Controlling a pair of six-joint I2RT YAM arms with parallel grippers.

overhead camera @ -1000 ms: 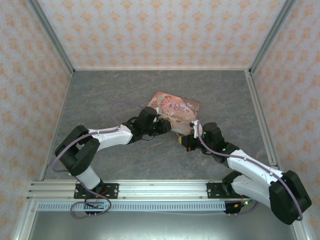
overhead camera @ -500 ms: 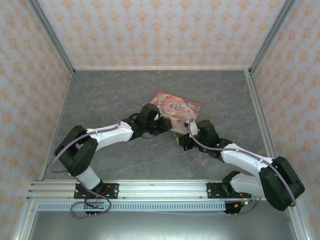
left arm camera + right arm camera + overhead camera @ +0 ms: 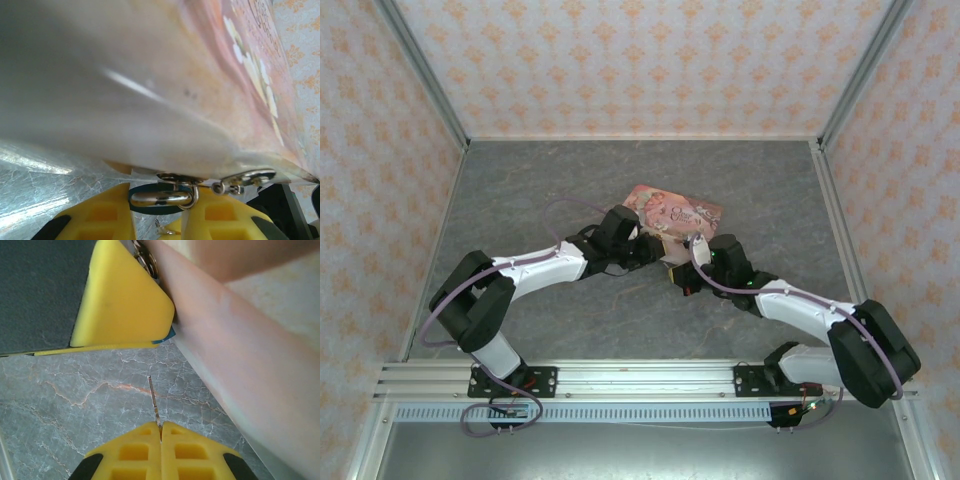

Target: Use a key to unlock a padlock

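My left gripper (image 3: 159, 204) is shut on the padlock (image 3: 150, 210), a small blue body with a shiny metal shackle lying across the gap between the yellow fingers (image 3: 107, 215). It is pressed against the edge of a pink illustrated tin (image 3: 210, 85). The tin's metal clasp is beside it. My right gripper (image 3: 161, 429) is shut on a thin key (image 3: 154, 400) whose blade points at the left gripper's yellow finger (image 3: 122, 300). A sliver of the blue padlock (image 3: 170, 335) shows there. From above, the left gripper (image 3: 657, 256) and the right gripper (image 3: 681, 283) nearly meet.
The pink tin (image 3: 676, 212) lies flat mid-table on the grey marbled floor (image 3: 540, 200), just behind both grippers. Patterned walls (image 3: 640, 60) close in the back and both sides. A metal rail (image 3: 620, 378) runs along the near edge.
The right arm has stretched forward and to the left, bringing the key closer to the left gripper. The left arm has barely moved and keeps its hold.
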